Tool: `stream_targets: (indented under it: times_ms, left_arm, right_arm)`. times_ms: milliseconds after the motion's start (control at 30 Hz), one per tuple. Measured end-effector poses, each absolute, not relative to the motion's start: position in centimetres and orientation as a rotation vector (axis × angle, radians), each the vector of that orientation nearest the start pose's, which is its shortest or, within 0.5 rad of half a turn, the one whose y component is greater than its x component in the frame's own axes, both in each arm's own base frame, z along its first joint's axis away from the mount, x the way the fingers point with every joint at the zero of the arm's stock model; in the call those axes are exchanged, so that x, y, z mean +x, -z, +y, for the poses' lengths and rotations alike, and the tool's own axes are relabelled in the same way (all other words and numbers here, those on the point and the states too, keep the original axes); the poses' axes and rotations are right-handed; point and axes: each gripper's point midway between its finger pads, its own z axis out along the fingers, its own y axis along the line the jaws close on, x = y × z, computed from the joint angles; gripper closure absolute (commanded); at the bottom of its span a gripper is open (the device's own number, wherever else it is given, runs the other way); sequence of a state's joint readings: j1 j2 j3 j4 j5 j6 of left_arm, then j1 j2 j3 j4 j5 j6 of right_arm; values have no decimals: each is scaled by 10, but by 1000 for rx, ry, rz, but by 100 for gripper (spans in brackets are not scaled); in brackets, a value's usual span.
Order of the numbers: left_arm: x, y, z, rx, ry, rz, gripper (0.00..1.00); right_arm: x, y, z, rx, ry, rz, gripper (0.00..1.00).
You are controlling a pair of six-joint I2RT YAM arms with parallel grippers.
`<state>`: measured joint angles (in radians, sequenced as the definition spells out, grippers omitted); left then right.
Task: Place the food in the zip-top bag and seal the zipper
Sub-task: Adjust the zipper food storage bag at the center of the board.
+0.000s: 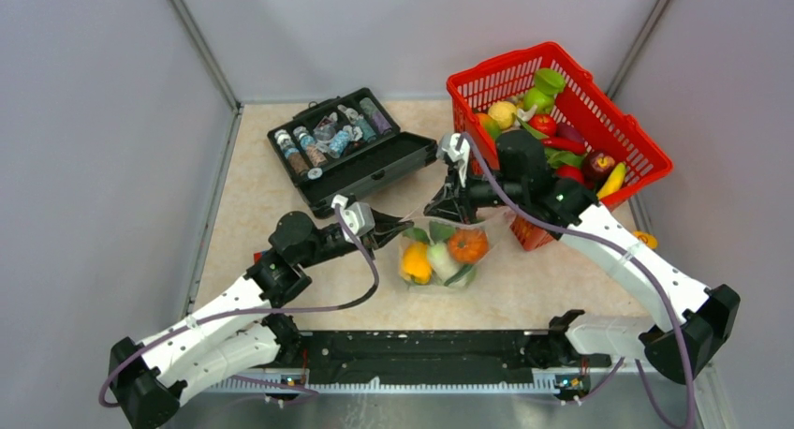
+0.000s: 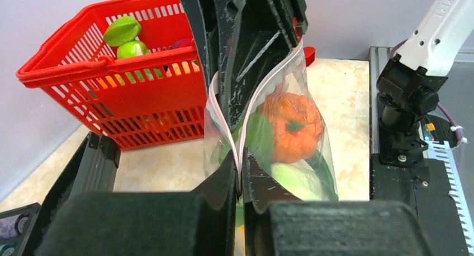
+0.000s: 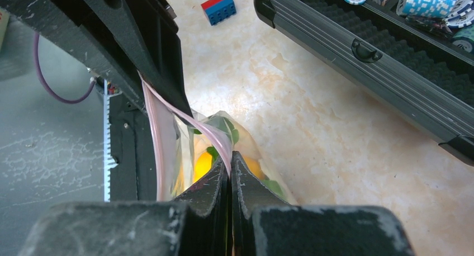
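The clear zip-top bag [image 1: 440,253] lies at the table's middle with an orange pumpkin [image 1: 467,245], a yellow pepper [image 1: 417,261] and a leafy white radish [image 1: 442,260] inside. My left gripper [image 1: 391,225] is shut on the bag's pinkish zipper [image 2: 232,134] at its left end. My right gripper [image 1: 449,214] is shut on the zipper [image 3: 215,138] near my left gripper. Between the two grippers the strip's two sides stand apart, so the mouth gapes. The pumpkin [image 2: 290,126] shows through the plastic in the left wrist view, the pepper [image 3: 202,164] in the right wrist view.
A red mesh basket [image 1: 646,134] with several more toy fruits stands at the back right. An open black case [image 1: 374,167] with poker chips lies at the back left. A small red and blue block [image 3: 218,7] lies near the case. An orange item [image 1: 644,238] lies beside my right arm.
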<state>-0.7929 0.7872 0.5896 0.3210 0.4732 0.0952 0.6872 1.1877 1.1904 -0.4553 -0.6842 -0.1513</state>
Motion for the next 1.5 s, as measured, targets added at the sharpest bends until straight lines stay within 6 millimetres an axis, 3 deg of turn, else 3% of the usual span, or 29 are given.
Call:
stream_targets:
  times_ms: [133,233,400,533,600,767,967,1200,1400,1500]
  left_arm:
    - [175,-299,-281,980,887,1167,100]
    - [177,-298,-280,972,876,1172,100]
    - [180,-297,-277,959,854,1191,100]
    - [178,-300,-272,947,843,1192,100]
    - [176,-301,-269,945,839,1189,100]
    - [177,-300,-267,941,832,1198,100]
    - [177,-297,-264,937,815,1216,100]
    - [172,-298,-257,948,797,1215,100]
    - [168,-297,-255,960,799,1211,100]
    - [167,-296,-254,971,800,1210,100]
  right_arm:
    - [198,-295,295,-1191,-1001,1647,52]
    - [201,-299,288,-1132,-958,1645,41]
    - [210,-325,262,-971,-813,1598,40]
    - [213,-360,230,-801,-697,1519,39]
    - [211,-367,214,-724,-673,1499,39]
    - [215,-365,175,-534,-623,1506,38]
    - [220,-347,141,-355,-585,1532,38]
    - [202,-328,139,-327,-655,1484,40]
    - [185,-316,158,-454,-759,1478,42]
    - [186,-308,163,-486,-773,1493,42]
